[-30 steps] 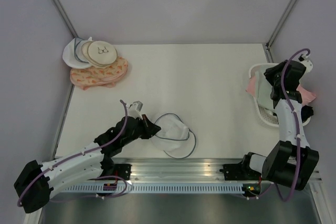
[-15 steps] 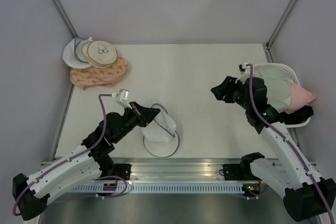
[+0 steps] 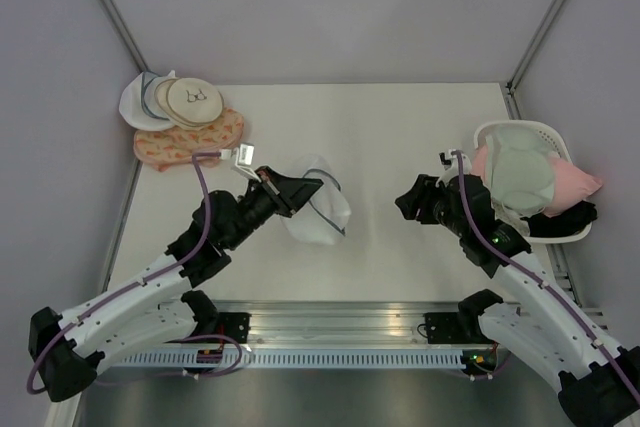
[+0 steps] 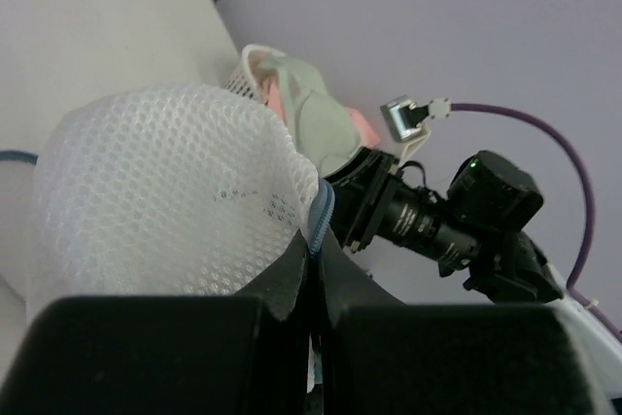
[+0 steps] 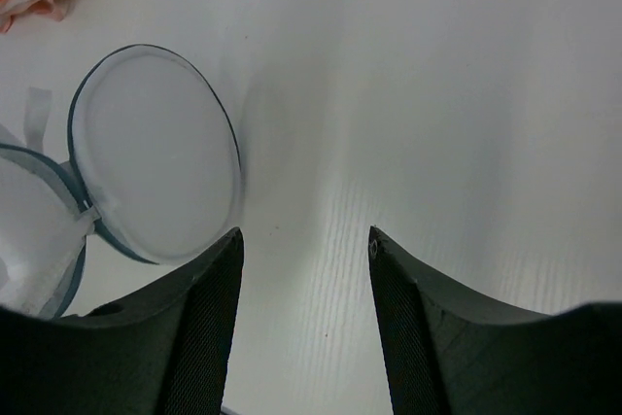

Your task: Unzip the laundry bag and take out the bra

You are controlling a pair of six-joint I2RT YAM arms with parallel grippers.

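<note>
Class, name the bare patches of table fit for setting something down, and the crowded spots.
Bare: the far middle of the table, between the pink patterned bag and the basket; the near strip between both arms. Crowded: far-left corner, right edge.

place: robot lab cell | plain walls (image 3: 330, 7) | aluminium rail (image 3: 330, 325)

The laundry bag (image 3: 318, 211) is showing white honeycomb mesh edged by a grey-blue zipper. The bra (image 3: 524, 175) is looking pale mint-green against the white basket (image 3: 487, 131) and a pink garment (image 3: 578, 183). The round bag (image 3: 188, 144) is wearing pink with small orange markings, and the stacked discs (image 3: 185, 99) are showing cream and white.
</note>
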